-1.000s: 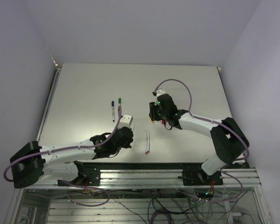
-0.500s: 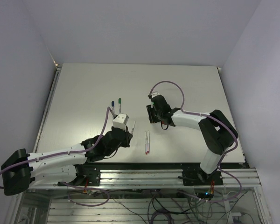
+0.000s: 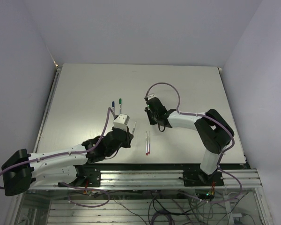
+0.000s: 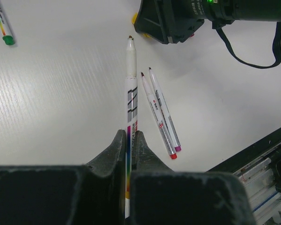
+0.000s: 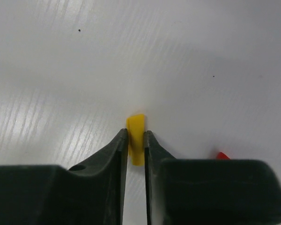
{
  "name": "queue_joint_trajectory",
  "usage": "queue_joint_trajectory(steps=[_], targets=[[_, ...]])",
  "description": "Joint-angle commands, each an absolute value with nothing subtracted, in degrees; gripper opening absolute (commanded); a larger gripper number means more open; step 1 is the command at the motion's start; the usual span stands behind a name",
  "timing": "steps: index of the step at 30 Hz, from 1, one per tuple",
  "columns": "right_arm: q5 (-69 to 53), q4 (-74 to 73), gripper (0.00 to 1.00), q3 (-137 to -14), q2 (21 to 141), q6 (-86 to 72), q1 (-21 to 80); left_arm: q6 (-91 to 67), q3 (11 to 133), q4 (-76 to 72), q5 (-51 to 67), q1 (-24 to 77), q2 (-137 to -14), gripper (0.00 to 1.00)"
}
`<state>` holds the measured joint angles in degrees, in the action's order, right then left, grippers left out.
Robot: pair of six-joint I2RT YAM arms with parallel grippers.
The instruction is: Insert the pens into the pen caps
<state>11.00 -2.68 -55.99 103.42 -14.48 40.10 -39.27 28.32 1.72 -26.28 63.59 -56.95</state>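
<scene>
Two of the five pens look finished from above: a blue-capped pen (image 3: 113, 108) and a green-capped pen (image 3: 120, 106) lie side by side on the bench (image 3: 84, 84), well apart from the right arm. Nearer the front edge a pair of bare pens (image 3: 147, 143) lies almost touching. Between the two groups the left tool (image 3: 129, 135) carries the fifth pen (image 3: 133, 126), and the right tool (image 3: 152, 120) is down at the bench just beyond it. From the left wrist, the left tool is clenched on the rear part of the fifth pen. The pen's dark tip points toward the right tool, near it but apart, and a sliver of the yellow cap (image 4: 135, 18) shows at that tool's edge. The bare pair lies just to one side, with red and magenta ends toward the camera. From the right wrist, the right tool is pinched on the yellow cap, fingers against both its sides. Whether the cap rests on the bench or is lifted I cannot tell. A red cap (image 5: 221, 155) peeks out beside one finger, and the magenta cap I cannot pick out. By my reckoning the job is under halfway: two pens are capped, this one is about to meet its cap, and the pair is untouched. No tray or box is to be seen; the caps are the only receivers, and the yellow one has no pen in it.
</scene>
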Motion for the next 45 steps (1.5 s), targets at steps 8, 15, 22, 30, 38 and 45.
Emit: queue_joint_trajectory(steps=[8, 15, 22, 30, 38, 45], targets=[[12.57, -6.74, 0.00, -56.32, 106.33, -15.48, 40.47, -39.85, 27.45, 0.77, -27.07, 63.74, -56.03, 0.07], [12.83, -3.28, 0.00, -54.34, 97.92, -17.35, 40.48, -38.65, 26.38, -3.80, -26.06, 63.72, -56.16, 0.07], [11.34, 8.31, 0.00, -46.73, 81.44, -20.41, 40.48, -36.45, 23.38, -18.91, -22.19, 63.72, -56.11, 0.07], [4.63, 29.06, 0.00, -34.01, 61.44, -24.24, 40.45, -34.94, 21.57, -34.78, -19.16, 63.72, -57.60, 0.07], [-0.07, 42.42, 0.11, -28.98, 55.70, -29.96, 40.48, -33.28, 24.35, -44.32, -13.75, 63.74, -63.42, 0.07], [-0.32, 52.84, 0.10, -25.49, 56.10, -33.01, 40.46, -33.10, 24.64, -51.22, -11.21, 63.72, -64.95, 0.07]])
